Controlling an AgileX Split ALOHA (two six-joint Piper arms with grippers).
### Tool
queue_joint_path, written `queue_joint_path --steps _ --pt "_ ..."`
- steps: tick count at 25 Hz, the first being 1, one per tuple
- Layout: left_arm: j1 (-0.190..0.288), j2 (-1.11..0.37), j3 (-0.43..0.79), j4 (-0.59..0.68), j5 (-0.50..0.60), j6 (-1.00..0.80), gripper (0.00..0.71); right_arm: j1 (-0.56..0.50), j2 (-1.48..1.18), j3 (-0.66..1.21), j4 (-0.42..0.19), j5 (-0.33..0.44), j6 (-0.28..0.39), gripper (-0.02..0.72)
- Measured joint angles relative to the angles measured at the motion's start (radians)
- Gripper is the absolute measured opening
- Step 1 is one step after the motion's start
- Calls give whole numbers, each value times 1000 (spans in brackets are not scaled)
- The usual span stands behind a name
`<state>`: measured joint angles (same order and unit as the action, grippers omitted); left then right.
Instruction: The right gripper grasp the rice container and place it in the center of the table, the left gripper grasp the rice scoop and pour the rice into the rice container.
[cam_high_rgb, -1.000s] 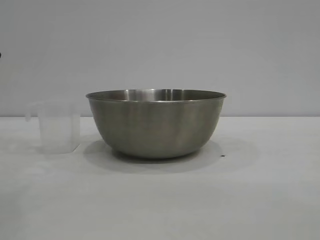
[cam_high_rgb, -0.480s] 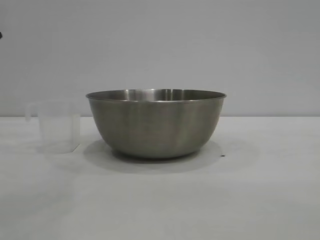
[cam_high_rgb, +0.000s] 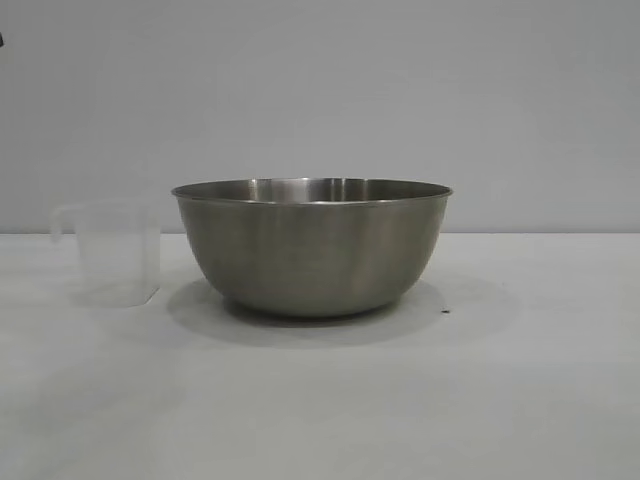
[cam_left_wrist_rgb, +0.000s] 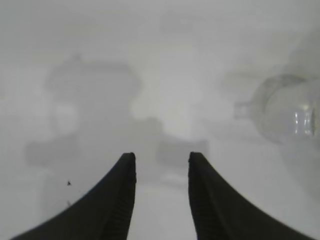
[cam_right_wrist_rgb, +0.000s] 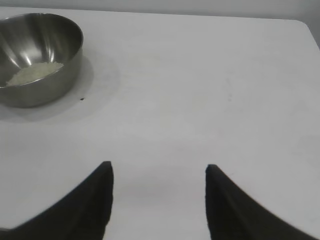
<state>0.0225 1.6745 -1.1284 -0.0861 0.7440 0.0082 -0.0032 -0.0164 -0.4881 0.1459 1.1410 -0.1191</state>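
White and matte, the table (cam_high_rgb: 520, 400) takes up the lower part of the exterior view and carries everything else. Every place below is given relative to the rice container.

Brushed steel with a thin rolled rim, the rice container (cam_high_rgb: 312, 248) is the biggest thing on the table and stands upright near its middle, casting a soft shadow around its base. The right wrist view looks down into it and shows the rice (cam_right_wrist_rgb: 34, 73) lying as a small pale heap on the bowl's inner floor.

Next in size, the left gripper (cam_left_wrist_rgb: 161, 165) hangs over bare tabletop on the scoop's side of the rice container, pointing steeply down. Its two black wedge fingers stand a narrow way apart with only white table between them; they pinch nothing. Its shadow falls on the table beneath.

Facing the rice container from well off, the right gripper (cam_right_wrist_rgb: 158, 172) has its fingers spread wider, again with nothing but table between them, and touches nothing.

Smaller, the rice scoop (cam_high_rgb: 117, 250) stands upright on the table just beside the rice container, at the left in the exterior view, with a slim gap between the two and its handle turned away from the bowl. It is translucent and frosted, and looks empty. In the left wrist view it sits off to one side of the fingers, clear of them.

Smallest is a dark speck (cam_high_rgb: 445, 311) on the table, just beside the rice container's base on the side opposite the scoop.
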Motion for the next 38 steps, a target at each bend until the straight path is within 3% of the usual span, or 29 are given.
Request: queue_joint_path --steps 6,13,21,38 --pt "0 0 -13 0 110 27 213 0 0 0 0 0 0 358" --pt "0 0 -123 73 306 48 213 0 0 0 0 0 0 358" --pt "0 -1 -141 77 423 76 213 0 0 0 0 0 0 358" --pt "0 -254 -108 44 480 102 213 0 0 0 0 0 0 358"
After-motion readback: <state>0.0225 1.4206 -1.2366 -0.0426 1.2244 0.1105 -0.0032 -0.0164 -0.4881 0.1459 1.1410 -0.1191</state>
